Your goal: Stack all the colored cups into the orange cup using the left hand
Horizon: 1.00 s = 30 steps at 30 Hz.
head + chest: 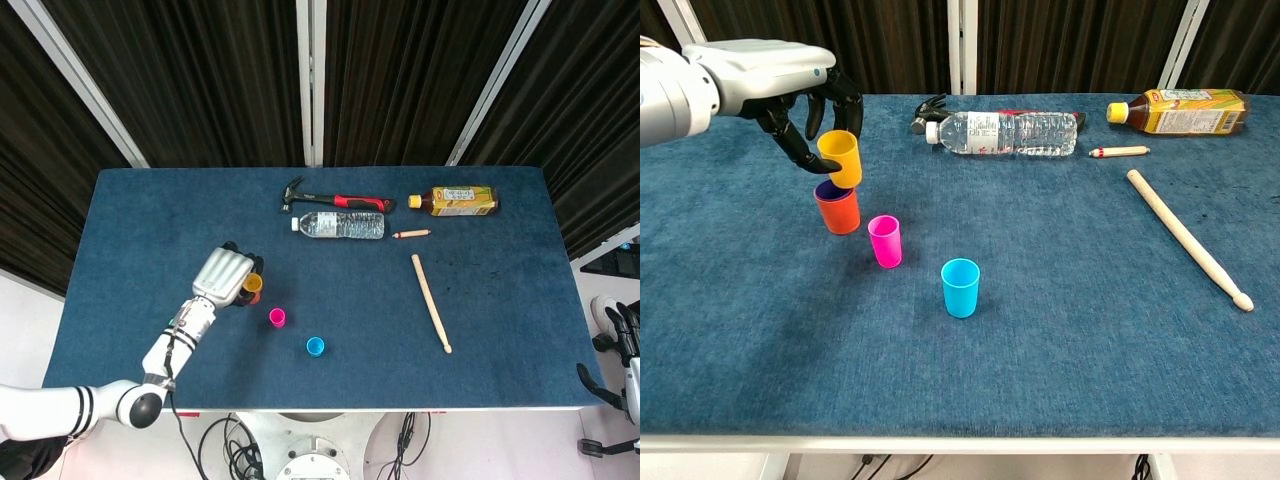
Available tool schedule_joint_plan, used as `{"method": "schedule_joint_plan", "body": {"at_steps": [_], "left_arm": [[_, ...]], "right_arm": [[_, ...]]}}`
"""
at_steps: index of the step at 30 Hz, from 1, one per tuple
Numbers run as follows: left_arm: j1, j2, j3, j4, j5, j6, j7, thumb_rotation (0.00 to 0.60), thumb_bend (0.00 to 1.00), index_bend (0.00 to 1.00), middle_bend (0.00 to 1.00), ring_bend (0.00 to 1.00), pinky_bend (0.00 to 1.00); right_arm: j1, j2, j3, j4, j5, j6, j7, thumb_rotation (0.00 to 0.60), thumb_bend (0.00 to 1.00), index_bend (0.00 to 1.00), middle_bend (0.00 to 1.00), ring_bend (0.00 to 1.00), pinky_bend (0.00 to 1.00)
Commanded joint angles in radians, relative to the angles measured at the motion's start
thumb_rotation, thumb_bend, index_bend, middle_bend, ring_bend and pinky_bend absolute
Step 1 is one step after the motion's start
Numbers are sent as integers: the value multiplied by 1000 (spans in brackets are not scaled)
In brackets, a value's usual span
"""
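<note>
Yellow cup (840, 157) gripped in left robot hand (790, 95), tilted just above orange cup (838, 207), which already carries a dark purple cup (832, 190) inside. Best levelled and centred over the rim before lowering, then let go only once seated. Pink cup (885, 241) close beside the stack, blue cup (960, 287) farther toward the front of the surface (1060, 330), both unstacked. Open room to the left and rear; bottle (1005, 132) and hammer (335, 199) well clear. Right robot hand seen only at the right edge of the head view
</note>
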State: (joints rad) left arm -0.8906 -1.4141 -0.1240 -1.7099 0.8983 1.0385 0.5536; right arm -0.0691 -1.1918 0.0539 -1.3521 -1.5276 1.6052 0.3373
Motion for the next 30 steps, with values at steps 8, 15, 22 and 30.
{"method": "schedule_joint_plan", "body": {"at_steps": [8, 15, 22, 30], "left_arm": [[14, 2, 14, 13, -24, -18, 0, 600, 310, 486, 472, 514, 274], [20, 3, 12, 23, -26, -29, -13, 600, 309, 475, 465, 511, 281], [24, -5, 11, 41, -3, -57, -52, 600, 250, 165, 236, 263, 234], [37, 12, -3, 4, 21, -34, -71, 600, 237, 135, 198, 205, 202]], "right_arm": [[3, -1, -3, -5, -4, -3, -12, 600, 214, 0, 0, 0, 0], [0, -1, -3, -6, 2, -4, -13, 600, 214, 0, 0, 0, 0], [1, -3, -5, -5, 0, -7, -16, 600, 214, 0, 0, 0, 0], [1, -3, -3, 1, 5, -7, -6, 600, 214, 0, 0, 0, 0]]}}
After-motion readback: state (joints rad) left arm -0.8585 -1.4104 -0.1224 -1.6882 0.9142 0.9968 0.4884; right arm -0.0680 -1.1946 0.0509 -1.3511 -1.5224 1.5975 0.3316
